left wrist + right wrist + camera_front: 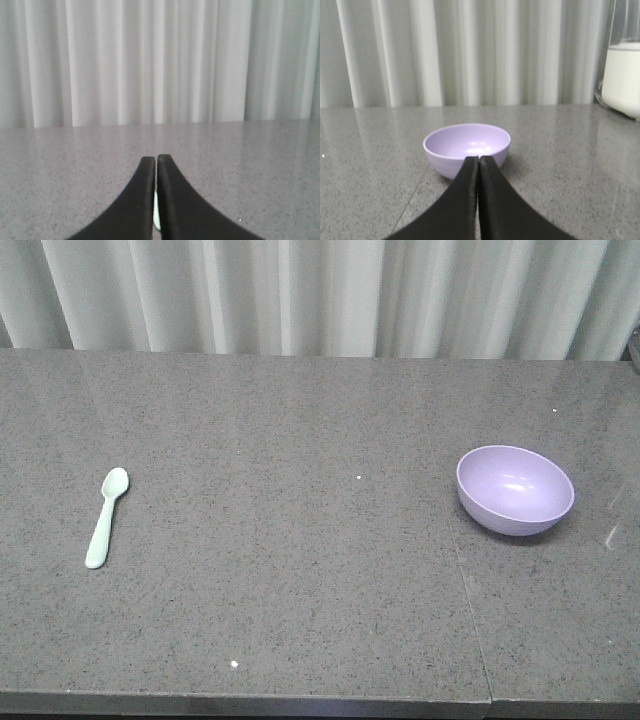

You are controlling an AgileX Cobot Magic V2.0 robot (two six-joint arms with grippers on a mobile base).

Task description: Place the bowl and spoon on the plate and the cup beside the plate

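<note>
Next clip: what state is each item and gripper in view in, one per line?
Small round lavender plastic bowl: upright, empty, untouched.
Pale mint-green plastic spoon: lying flat, untouched.
Left gripper: shut, holding nothing.
Right gripper: shut, holding nothing.

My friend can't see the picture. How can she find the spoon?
Look at the grey speckled table in front of the white curtain. On its left side, far from the round purple bowl, lies the spoon: mint green, long and thin.
</note>
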